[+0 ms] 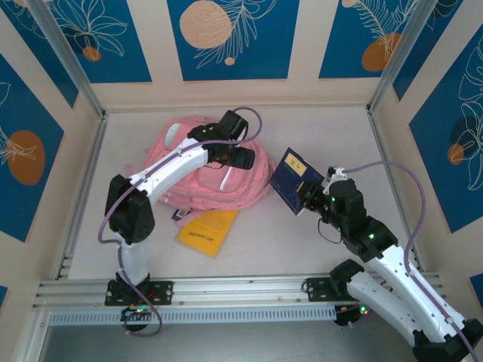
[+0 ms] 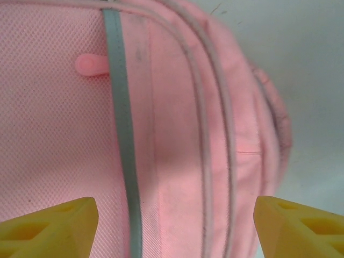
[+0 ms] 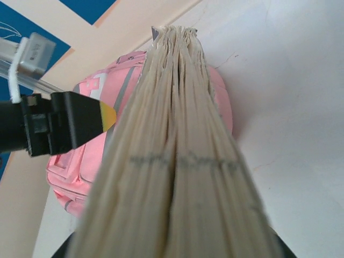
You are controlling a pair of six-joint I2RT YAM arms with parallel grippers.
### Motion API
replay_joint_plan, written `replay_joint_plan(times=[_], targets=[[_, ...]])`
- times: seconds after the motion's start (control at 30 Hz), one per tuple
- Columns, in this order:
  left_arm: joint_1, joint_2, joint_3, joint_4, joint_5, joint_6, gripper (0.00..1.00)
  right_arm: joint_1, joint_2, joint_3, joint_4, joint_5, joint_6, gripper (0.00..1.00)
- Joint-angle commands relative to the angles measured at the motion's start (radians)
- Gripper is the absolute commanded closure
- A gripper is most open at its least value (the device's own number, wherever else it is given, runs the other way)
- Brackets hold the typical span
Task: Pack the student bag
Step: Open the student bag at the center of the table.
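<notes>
The pink student bag [image 1: 253, 181] lies flat in the middle of the table. My left gripper [image 1: 235, 156] hovers just above its right part, open; between its yellow fingertips [image 2: 59, 226] I see pink fabric [image 2: 172, 134], a grey-green strip and piping. To the right of the bag, a dark blue book [image 1: 296, 179] is held tilted in the air, with my right gripper [image 1: 311, 196] shut on it. The right wrist view looks along the book's cream page edges [image 3: 177, 161], which hide the jaws; behind them lie the bag [image 3: 80, 161] and a left fingertip [image 3: 107, 115].
A yellow booklet [image 1: 207, 230] lies on the table just in front of the bag. Patterned walls with metal posts [image 1: 83, 83] close in the back and both sides. A metal rail [image 1: 241, 290] runs along the near edge.
</notes>
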Motion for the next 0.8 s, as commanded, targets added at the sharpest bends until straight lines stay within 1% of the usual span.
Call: replay_joint_plan(times=[0.0, 0.1, 0.2, 0.3, 0.4, 0.53, 0.77], targets=[[0.047, 0.039, 0.055, -0.077, 0.067, 0.069, 0.28, -0.032, -0.028, -0.012, 0.014, -0.064, -0.068, 1.0], [0.078, 0.048, 0.036, -0.043, 0.171, 0.07, 0.35, -0.072, -0.028, -0.024, 0.019, -0.123, -0.084, 1.0], [0.09, 0.058, 0.025, -0.017, 0.26, 0.069, 0.45, -0.117, -0.023, -0.039, 0.037, -0.175, -0.092, 1.0], [0.094, 0.088, 0.027, -0.016, 0.32, 0.071, 0.59, -0.161, -0.017, -0.047, 0.063, -0.226, -0.092, 1.0], [0.101, 0.11, 0.027, -0.022, 0.337, 0.073, 0.74, -0.201, 0.001, -0.047, 0.097, -0.283, -0.088, 1.0], [0.112, 0.105, 0.03, -0.026, 0.351, 0.073, 1.0, -0.229, 0.027, -0.041, 0.111, -0.313, -0.091, 1.0], [0.127, 0.006, 0.107, -0.081, 0.381, 0.087, 1.0, -0.272, 0.057, -0.036, 0.128, -0.335, -0.09, 1.0]])
